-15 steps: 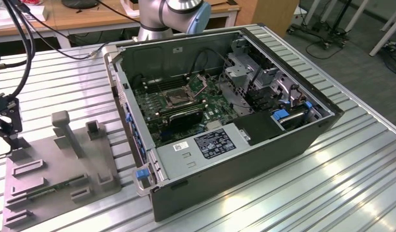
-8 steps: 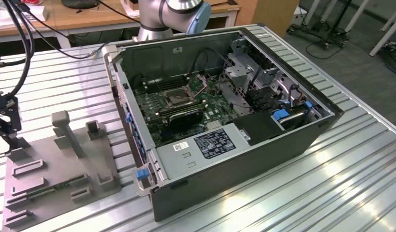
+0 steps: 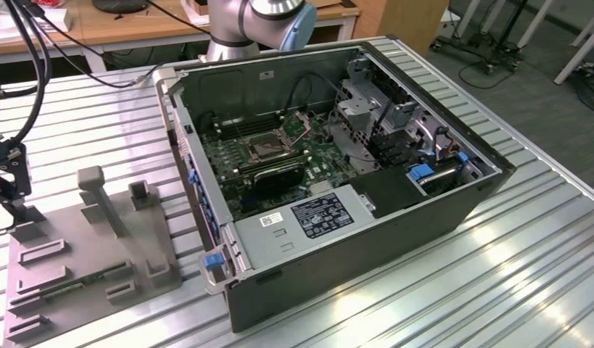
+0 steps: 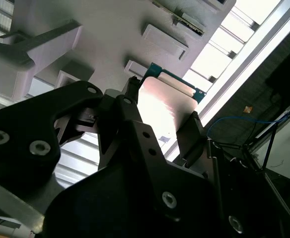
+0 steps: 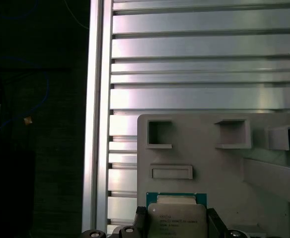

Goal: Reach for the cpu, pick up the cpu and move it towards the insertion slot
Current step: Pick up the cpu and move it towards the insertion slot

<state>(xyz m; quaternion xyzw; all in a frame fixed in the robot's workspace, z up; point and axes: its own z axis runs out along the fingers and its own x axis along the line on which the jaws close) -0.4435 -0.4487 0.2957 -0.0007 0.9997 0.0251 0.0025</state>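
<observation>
Now jaws pinching cpu (image 5: 176, 220) by opposite edges at grey fixture plate (image 5: 209, 168); insertion slot (image 3: 267, 148) well apart

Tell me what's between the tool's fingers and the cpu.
Nothing: in the first wrist view the black tool has its fingers directly against the pale silvery square cpu.

Insertion slot (image 3: 262, 149) in computer case (image 3: 374, 243); fixture plate (image 3: 74, 286) to exterior view's left

Slatted metal table (image 3: 471, 275) bears fixture plate (image 3: 84, 250), computer case (image 3: 374, 239)
</observation>
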